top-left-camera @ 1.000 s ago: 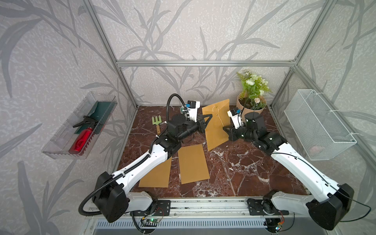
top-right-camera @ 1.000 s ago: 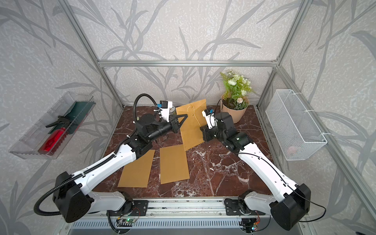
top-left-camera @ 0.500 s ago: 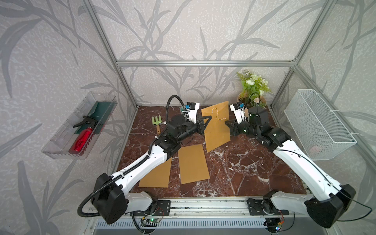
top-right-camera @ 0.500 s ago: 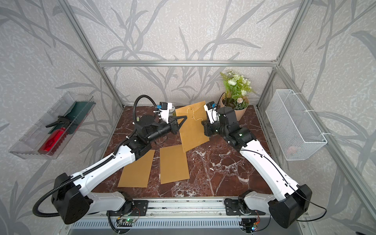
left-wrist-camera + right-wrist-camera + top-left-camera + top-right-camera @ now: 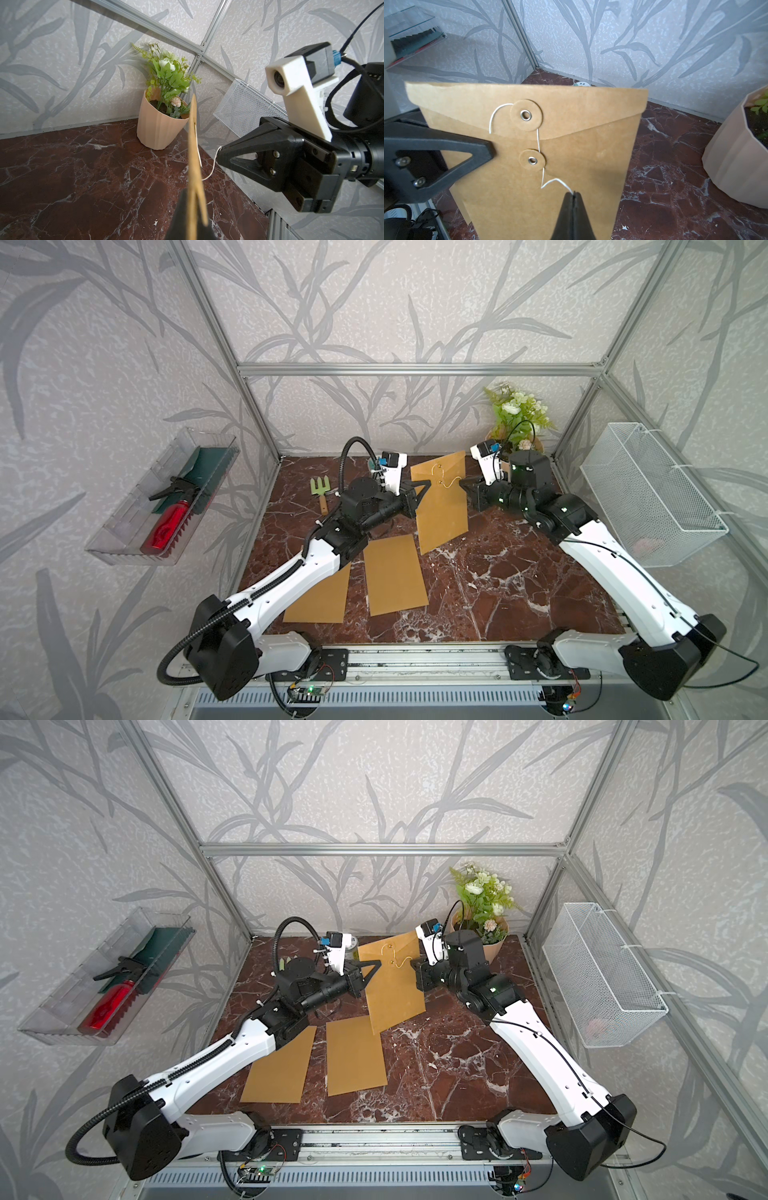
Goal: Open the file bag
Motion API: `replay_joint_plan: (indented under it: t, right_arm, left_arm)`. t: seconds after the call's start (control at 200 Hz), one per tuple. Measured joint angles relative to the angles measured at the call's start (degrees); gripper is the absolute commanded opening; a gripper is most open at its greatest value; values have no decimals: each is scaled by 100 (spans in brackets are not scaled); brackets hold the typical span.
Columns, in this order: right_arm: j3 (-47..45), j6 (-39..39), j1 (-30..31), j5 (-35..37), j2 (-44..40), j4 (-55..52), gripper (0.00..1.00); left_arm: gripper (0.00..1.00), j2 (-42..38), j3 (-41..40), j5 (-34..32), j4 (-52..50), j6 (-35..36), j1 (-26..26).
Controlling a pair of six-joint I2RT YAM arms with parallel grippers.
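Hanging upright over the marble table [image 5: 498, 572], the file bag [image 5: 442, 506] sits between the 2 arms, toward the back wall. The left gripper [image 5: 423, 486] is pressed together on the bag's side edge and carries it. The right gripper [image 5: 573, 197] pinches the free end of the white string [image 5: 538, 140], which runs slack from the upper disc [image 5: 526, 115] past the lower disc [image 5: 532, 160]. The flap lies closed. A flat envelope [image 5: 395, 576] and a partly covered envelope [image 5: 320, 601] lie on the table nearer the arm bases.

Three file bags [image 5: 442, 510] [image 5: 395, 574] [image 5: 324, 601], seemingly; one plant [image 5: 517, 414]
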Motion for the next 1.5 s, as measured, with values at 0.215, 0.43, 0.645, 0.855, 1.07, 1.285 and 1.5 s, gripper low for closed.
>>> replay_joint_plan:
  t: [0.215,0.43,0.645,0.855,1.07,1.285,1.5]
  right_arm:
    - [116,-39,0,-2,26,-72,0]
    - [267,-57,-2,-11,76,-153,0]
    - [485,-57,-2,-87,201,-164,0]
    - [621,-63,-4,-164,323,-195,0]
    - [863,-87,-4,-238,413,-328,0]
    - [1071,-118,-4,-334,437,-455,0]
    - [1165,-140,31,-428,505,-483,0]
  left_arm:
    - [0,0,-4,37,-9,0,0]
    - [0,2,-24,122,-7,0,0]
    - [0,26,-26,192,-2,-7,0]
    - [0,127,-52,291,52,-39,0]
    - [0,260,-66,402,173,-87,-7]
    - [0,315,-66,485,173,-138,-37]
    - [0,367,-66,555,227,-151,-48]
